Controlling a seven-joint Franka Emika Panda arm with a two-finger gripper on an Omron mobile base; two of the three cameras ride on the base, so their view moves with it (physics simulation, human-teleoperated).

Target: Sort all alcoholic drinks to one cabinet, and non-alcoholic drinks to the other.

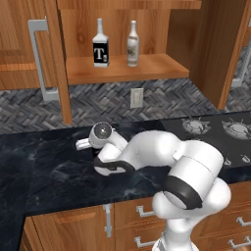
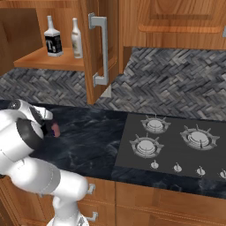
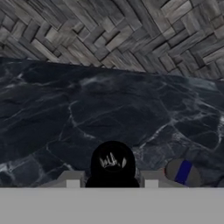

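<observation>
Two alcoholic drinks stand upright on the open cabinet's shelf (image 1: 152, 67): a square white bottle with a "T" label (image 1: 100, 49) (image 2: 53, 39) and a slim cream-white bottle (image 1: 132, 45) (image 2: 77, 39). My arm is bent low over the dark counter. In the hand view, my gripper (image 3: 112, 180) sits down around a black cola-style bottle (image 3: 112, 162), seen from above, with a fingertip pressed to each side. The pink-purple bottle (image 2: 55, 129) stands right beside the hand, and its grey and blue cap (image 3: 183, 171) is just right of the fingers.
The cabinet's open door (image 2: 99, 48) with a long metal handle juts out over the counter. A gas hob (image 2: 176, 141) (image 1: 223, 132) lies to the right. A wall outlet (image 1: 137, 97) is on the herringbone backsplash. The black marble counter (image 1: 54, 171) stretches left.
</observation>
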